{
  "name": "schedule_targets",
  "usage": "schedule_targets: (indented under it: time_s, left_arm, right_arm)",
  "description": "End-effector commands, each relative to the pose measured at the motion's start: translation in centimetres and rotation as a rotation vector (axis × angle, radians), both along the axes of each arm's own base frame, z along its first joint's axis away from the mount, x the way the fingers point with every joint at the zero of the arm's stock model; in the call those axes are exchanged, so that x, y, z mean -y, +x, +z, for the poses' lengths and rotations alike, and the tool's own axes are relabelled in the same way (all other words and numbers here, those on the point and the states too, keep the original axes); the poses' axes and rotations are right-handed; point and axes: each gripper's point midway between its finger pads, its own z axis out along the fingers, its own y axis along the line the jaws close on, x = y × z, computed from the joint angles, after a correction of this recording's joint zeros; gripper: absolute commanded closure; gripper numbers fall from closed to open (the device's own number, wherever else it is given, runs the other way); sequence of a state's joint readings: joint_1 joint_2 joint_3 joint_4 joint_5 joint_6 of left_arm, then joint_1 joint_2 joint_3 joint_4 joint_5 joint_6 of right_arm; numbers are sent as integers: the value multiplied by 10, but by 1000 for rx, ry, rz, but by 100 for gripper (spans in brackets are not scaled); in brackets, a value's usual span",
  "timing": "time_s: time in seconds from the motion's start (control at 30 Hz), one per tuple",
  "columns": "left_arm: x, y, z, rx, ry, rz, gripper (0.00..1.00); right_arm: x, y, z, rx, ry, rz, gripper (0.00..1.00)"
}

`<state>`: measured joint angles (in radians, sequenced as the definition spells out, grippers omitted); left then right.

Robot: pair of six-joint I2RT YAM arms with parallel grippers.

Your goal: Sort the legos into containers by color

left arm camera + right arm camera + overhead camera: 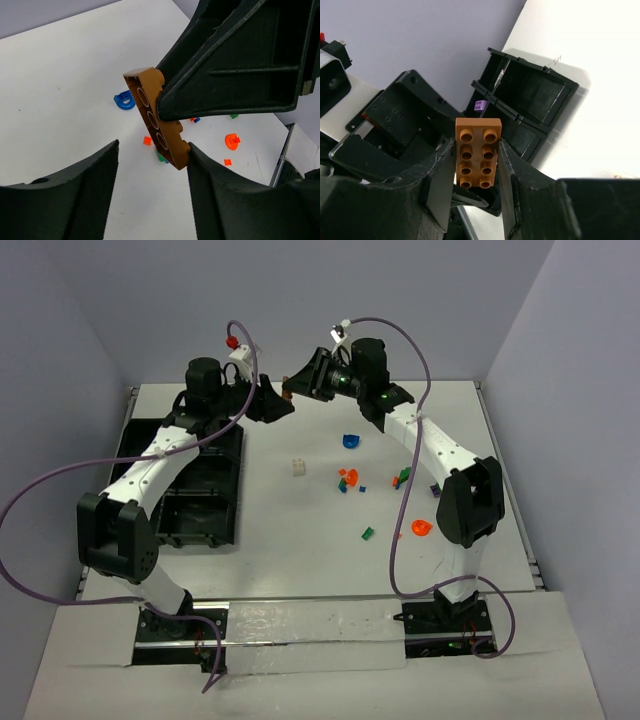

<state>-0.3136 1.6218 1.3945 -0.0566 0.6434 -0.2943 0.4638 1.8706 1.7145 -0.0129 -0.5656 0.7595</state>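
A brown eight-stud brick [478, 152] is clamped between the fingers of my right gripper [476, 143], which is shut on it and holds it high over the table's far side [287, 390]. My left gripper [153, 146] is open right in front of it. The brick's free end [175, 145] sits between the left fingers and touches the right-hand one [210, 190]. The black compartment tray [190, 518] lies at the left, under the left arm. A purple piece [480, 105] lies in one compartment. Loose legos lie at centre right: a blue rounded piece [349, 441], an orange cluster [347, 478], green bricks [367, 533].
A cream brick [299, 467] lies alone mid-table. An orange round piece [421, 528] and another green brick [403, 477] lie close to the right arm. Purple cables loop over both arms. Walls enclose the table at the back and sides.
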Motion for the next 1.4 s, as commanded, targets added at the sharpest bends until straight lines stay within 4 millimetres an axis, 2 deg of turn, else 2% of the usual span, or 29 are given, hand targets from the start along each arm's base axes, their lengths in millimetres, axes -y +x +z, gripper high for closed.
schedule_targets:
  time_s: [0.0, 0.2, 0.5, 0.53, 0.63, 0.7, 0.73, 0.77, 0.8, 0.83, 0.9, 0.97, 1.0, 1.07, 1.2, 1.27, 1.3, 1.37]
  left_arm:
    - [-3, 11, 18, 59, 4, 34, 42]
    - [-5, 11, 33, 88, -33, 38, 45]
    - [-6, 14, 36, 89, -37, 52, 46]
    - [-6, 15, 37, 92, -36, 55, 49]
    - [-9, 18, 36, 96, -22, 75, 70]
    - [-14, 22, 34, 94, -9, 98, 92]
    - [-16, 22, 33, 90, -9, 103, 98]
    - [-20, 23, 31, 81, -7, 110, 100]
    - [-25, 23, 30, 78, 1, 115, 100]
    - [-32, 22, 31, 80, 6, 123, 100]
    - [-56, 23, 23, 68, 32, 159, 100]
    - [-78, 19, 19, 52, 52, 191, 100]
    - [-95, 19, 14, 42, 71, 214, 100]
    - [-131, 16, 1, -12, 118, 280, 100]
    - [-224, 15, -6, -29, 240, 475, 100]
    - [-253, 12, -11, -57, 284, 537, 100]
    - [-278, 9, -18, -71, 346, 578, 100]
    - [-306, 7, -31, -115, 407, 633, 100]
  right_arm:
    - [-6, -16, 39, 117, 35, 48, 100]
    - [-9, -13, 27, 105, -12, 52, 100]
    - [-12, -17, 21, 141, -61, 57, 100]
    - [-12, -17, 21, 143, -62, 60, 100]
    - [-13, -19, 22, 154, -68, 76, 100]
    - [-15, -21, 21, 155, -71, 97, 100]
    - [-15, -20, 19, 152, -76, 100, 96]
    - [-15, -21, 19, 151, -81, 104, 81]
    - [-15, -21, 16, 136, -90, 112, 61]
    - [-14, -19, 15, 133, -94, 111, 47]
    - [-10, -14, 14, 124, -106, 98, 23]
    - [-2, -7, 16, 134, -110, 73, 3]
    - [2, -4, 17, 140, -113, 61, 0]
    - [15, 5, 20, 163, -125, 37, 0]
    - [38, 18, 13, 207, -197, -1, 0]
    - [47, 22, 9, 222, -226, -13, 0]
    - [55, 26, 4, 229, -250, -26, 0]
    - [67, 31, -8, 225, -285, -37, 0]
